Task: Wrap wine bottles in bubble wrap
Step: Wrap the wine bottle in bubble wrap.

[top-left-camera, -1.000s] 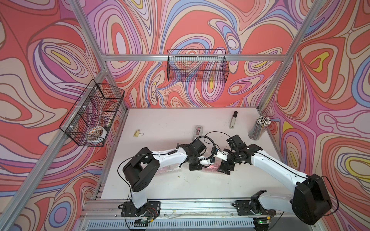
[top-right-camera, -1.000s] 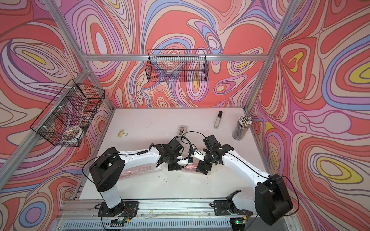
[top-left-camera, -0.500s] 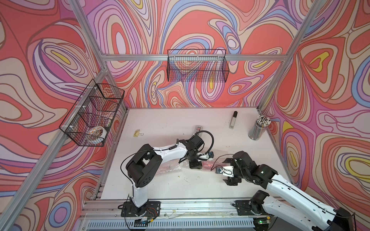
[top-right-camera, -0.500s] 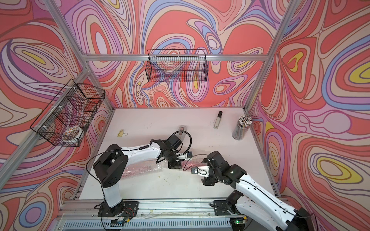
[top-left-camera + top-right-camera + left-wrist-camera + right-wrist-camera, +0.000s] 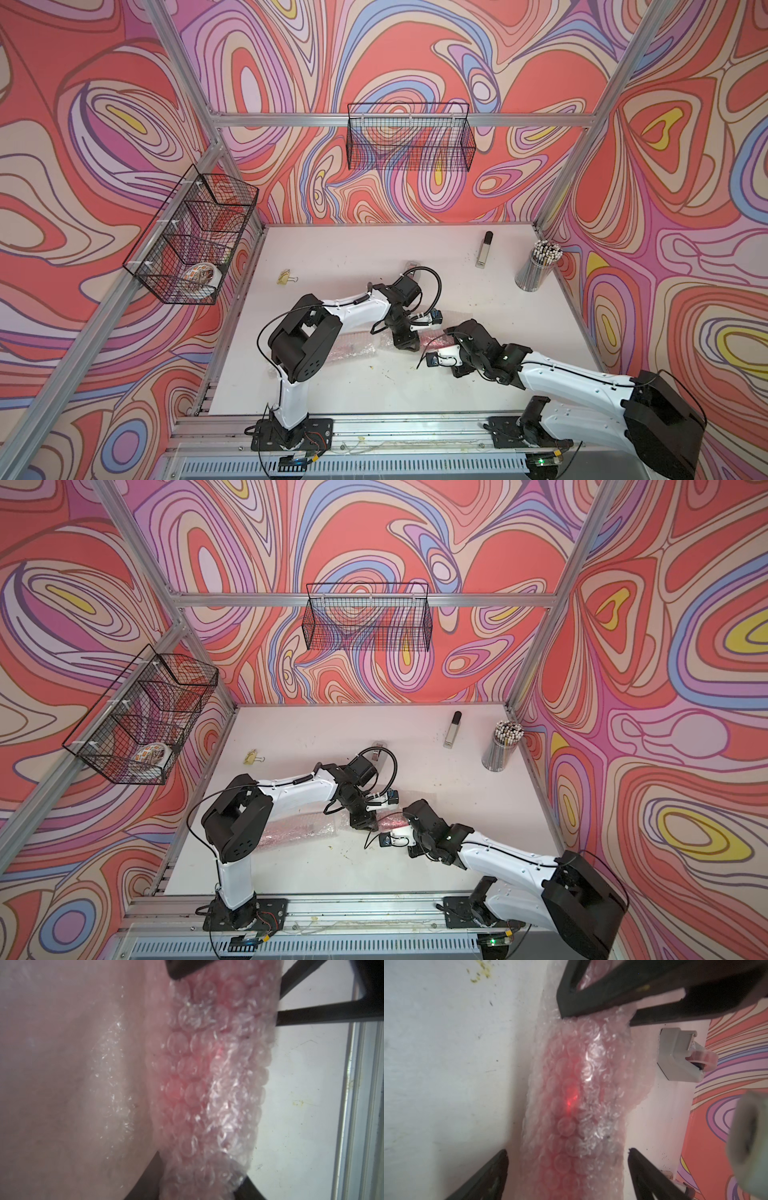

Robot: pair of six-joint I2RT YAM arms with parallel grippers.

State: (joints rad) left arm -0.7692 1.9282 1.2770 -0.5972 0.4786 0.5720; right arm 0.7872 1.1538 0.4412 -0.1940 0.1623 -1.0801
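Left gripper (image 5: 167, 1066) jaws pinch the bubble wrap (image 5: 577, 1084) rolled round a wine bottle (image 5: 571, 1097), which lies mid-worktop (image 5: 374, 257). Right gripper (image 5: 568, 1151) jaws stand wide, straddling the roll without touching it. Likely step is securing the roll: hold left's pinch and close right square across the body, gently, or the wrap may spring open.

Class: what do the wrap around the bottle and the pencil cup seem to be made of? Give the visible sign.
Wrap: clear glossy plastic film; round air bubbles, glints.
Pencil cup: probably metal, silvery grey; too small to be sure.
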